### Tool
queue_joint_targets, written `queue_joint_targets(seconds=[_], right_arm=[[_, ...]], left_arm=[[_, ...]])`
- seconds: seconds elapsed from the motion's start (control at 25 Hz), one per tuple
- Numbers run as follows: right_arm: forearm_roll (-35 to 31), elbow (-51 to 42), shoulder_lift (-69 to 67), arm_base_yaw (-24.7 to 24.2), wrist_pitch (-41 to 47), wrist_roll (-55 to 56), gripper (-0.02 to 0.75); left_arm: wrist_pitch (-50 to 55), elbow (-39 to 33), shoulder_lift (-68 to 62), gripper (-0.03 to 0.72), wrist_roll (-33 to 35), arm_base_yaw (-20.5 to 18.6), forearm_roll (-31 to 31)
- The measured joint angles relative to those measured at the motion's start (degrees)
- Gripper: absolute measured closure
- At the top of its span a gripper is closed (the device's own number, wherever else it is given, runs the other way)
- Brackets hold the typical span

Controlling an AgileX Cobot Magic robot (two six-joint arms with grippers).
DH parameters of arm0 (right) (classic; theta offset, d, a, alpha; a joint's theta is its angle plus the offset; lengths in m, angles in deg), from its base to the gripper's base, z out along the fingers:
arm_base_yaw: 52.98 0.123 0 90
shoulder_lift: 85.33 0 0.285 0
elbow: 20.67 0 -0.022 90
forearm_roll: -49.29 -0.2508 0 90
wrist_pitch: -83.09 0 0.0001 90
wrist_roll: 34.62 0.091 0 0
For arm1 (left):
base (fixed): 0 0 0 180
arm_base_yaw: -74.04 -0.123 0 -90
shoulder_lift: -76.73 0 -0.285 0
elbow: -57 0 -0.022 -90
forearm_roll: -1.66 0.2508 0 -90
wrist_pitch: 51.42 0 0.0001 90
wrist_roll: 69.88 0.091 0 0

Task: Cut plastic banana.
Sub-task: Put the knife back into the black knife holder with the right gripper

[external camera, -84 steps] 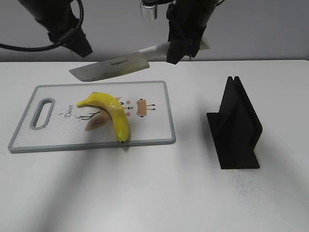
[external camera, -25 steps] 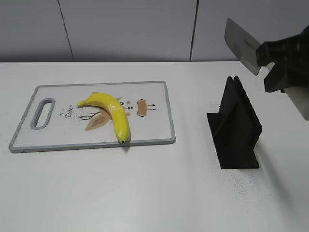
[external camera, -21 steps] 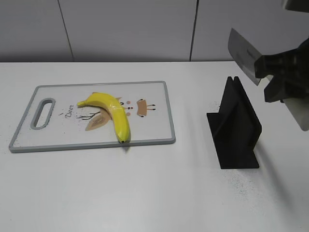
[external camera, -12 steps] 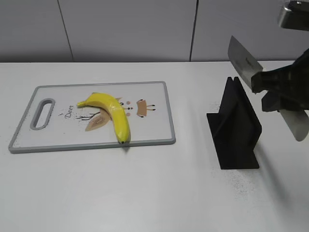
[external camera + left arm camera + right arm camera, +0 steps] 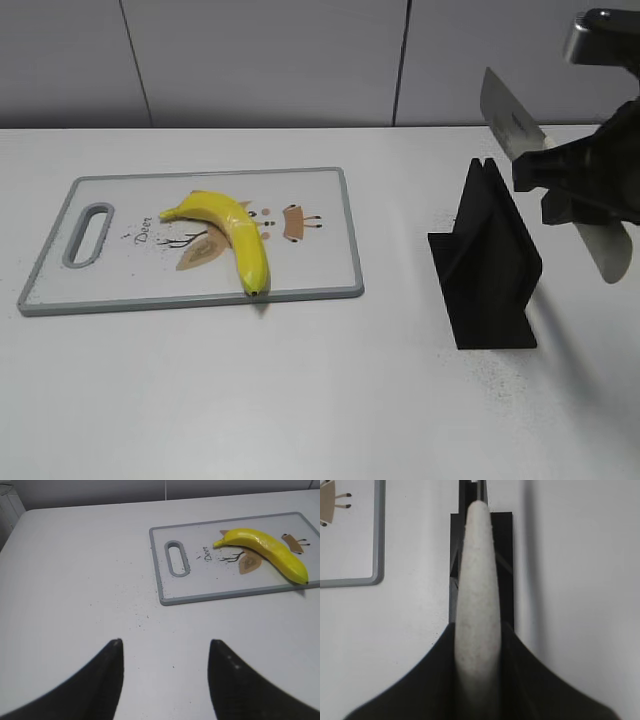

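A yellow plastic banana [image 5: 232,233] lies whole on a white cutting board [image 5: 320,200] with a grey rim; both also show in the left wrist view, the banana [image 5: 267,552] and the board [image 5: 190,587]. My right gripper [image 5: 580,180] is shut on the pale handle [image 5: 478,595] of a knife. Its steel blade [image 5: 508,118] points up and back, above the black knife stand [image 5: 490,262]. In the right wrist view the handle lines up over the stand's slot [image 5: 479,486]. My left gripper [image 5: 165,645] is open and empty, above bare table left of the board.
The white table [image 5: 300,400] carries the board at left and the stand at right. A grey wall [image 5: 250,60] runs along the back. Dark specks dot the table near the board's handle end [image 5: 135,620].
My right gripper has carried the knife from above the board to the right, over the stand, then a little lower and nearer the slot. The left arm has left the exterior view.
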Motion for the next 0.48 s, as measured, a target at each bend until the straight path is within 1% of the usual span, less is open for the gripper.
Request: queue_joint_targets(seconds=[0.48], right_arm=[[0.2,-0.1,-4.2,0.0,-2.5,0.0,0.549]], left_arm=[[0.0,0.0,0.0,0.165,0.0,0.0,0.1]])
